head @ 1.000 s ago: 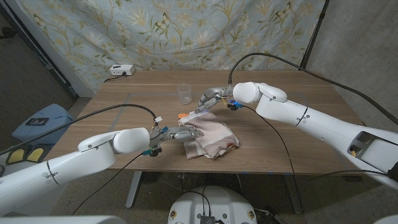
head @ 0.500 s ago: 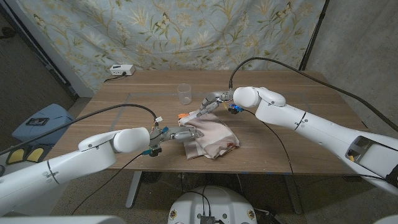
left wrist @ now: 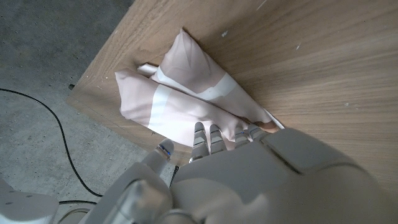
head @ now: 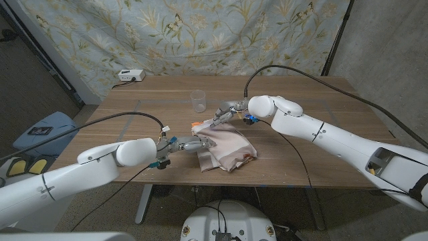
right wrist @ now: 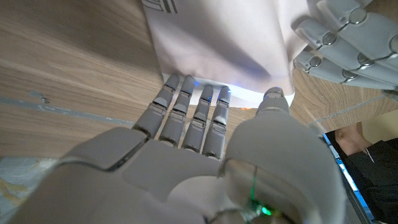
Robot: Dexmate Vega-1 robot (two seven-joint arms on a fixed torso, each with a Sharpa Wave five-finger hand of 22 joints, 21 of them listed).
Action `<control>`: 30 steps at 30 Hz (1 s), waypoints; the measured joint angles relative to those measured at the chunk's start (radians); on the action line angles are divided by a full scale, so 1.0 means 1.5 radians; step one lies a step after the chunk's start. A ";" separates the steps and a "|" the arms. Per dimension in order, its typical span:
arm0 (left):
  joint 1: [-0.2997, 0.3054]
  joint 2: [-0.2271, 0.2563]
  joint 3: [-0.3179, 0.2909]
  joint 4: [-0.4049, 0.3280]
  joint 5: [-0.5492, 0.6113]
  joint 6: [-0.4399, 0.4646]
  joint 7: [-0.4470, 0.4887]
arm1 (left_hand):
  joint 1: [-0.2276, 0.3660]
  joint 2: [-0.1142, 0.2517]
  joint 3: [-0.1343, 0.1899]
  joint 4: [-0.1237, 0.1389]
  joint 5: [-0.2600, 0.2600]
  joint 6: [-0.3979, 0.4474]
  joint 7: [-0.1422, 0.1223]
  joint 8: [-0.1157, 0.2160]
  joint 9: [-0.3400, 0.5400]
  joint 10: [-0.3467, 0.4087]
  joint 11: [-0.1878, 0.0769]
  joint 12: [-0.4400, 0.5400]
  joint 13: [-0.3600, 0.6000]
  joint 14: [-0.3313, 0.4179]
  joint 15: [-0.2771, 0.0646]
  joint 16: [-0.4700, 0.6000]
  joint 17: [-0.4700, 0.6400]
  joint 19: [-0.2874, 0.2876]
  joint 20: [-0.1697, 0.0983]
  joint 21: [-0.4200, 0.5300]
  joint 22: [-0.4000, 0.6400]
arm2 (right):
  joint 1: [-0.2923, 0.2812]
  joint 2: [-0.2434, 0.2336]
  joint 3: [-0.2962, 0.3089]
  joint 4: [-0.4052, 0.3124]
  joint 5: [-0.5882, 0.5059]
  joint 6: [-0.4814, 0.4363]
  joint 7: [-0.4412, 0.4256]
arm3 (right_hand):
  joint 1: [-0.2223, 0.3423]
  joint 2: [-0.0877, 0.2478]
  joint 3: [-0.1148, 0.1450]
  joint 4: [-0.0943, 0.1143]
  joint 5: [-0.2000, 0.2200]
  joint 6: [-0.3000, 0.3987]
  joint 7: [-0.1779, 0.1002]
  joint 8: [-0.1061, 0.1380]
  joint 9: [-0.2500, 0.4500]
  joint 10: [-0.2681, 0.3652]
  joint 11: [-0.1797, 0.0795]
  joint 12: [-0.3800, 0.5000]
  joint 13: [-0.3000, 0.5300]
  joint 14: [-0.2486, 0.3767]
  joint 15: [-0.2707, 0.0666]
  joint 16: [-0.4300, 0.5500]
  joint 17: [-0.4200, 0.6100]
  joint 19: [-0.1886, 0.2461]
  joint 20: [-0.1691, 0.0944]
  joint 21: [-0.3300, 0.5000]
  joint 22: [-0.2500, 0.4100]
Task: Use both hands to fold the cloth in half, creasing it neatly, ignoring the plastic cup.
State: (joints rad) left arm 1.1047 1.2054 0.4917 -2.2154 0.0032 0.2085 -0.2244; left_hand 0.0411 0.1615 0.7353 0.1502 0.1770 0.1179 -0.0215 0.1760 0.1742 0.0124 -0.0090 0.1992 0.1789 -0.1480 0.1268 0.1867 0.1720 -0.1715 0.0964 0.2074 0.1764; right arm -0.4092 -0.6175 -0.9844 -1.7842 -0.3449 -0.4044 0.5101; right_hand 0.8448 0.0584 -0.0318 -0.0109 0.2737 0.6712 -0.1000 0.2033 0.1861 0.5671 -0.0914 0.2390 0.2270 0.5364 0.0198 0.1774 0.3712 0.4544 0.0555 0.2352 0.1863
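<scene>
A pink cloth with white stripes lies rumpled and partly folded near the table's front edge. My left hand reaches in from the left, and its fingers lie stretched out on the cloth at its near left corner, with the thumb apart beside it. My right hand is at the cloth's far left edge. Its straight fingers and thumb touch the edge of the cloth without closing on it. The left hand's fingers also lie on that cloth.
A clear plastic cup stands just behind the cloth, close to my right hand. A small orange tag shows at the cloth's left edge. A white box sits at the table's far left corner. A flowered backdrop hangs behind the table.
My right hand has come down, from above the cloth's far edge to touching that edge. The left hand and the cloth have hardly moved.
</scene>
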 measured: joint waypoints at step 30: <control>0.018 0.028 -0.023 -0.017 -0.008 0.004 0.014 | 0.006 0.000 0.000 -0.006 0.000 0.004 -0.004 0.000 0.000 0.004 -0.004 0.000 0.000 0.005 -0.002 0.000 -0.003 0.000 0.000 0.000 0.000 | -0.015 -0.023 0.022 -0.054 0.039 -0.028 0.006 | 0.005 0.005 -0.002 -0.002 0.000 -0.008 0.001 -0.003 0.000 -0.006 0.011 -0.016 -0.012 -0.017 0.005 0.003 -0.018 -0.014 0.007 -0.006 0.000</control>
State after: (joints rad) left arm 1.1316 1.2475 0.4570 -2.2402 -0.0096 0.2138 -0.2028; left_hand 0.0496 0.1619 0.7352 0.1418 0.1770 0.1233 -0.0269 0.1761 0.1742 0.0180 -0.0145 0.1992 0.1789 -0.1409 0.1232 0.1867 0.1674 -0.1715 0.0964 0.2074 0.1763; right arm -0.4316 -0.6521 -0.9510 -1.8657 -0.2858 -0.4459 0.5193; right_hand 0.8529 0.0665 -0.0345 -0.0137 0.2737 0.6586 -0.0983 0.1986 0.1863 0.5581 -0.0753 0.2143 0.2089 0.5113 0.0271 0.1813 0.3447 0.4328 0.0662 0.2267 0.1861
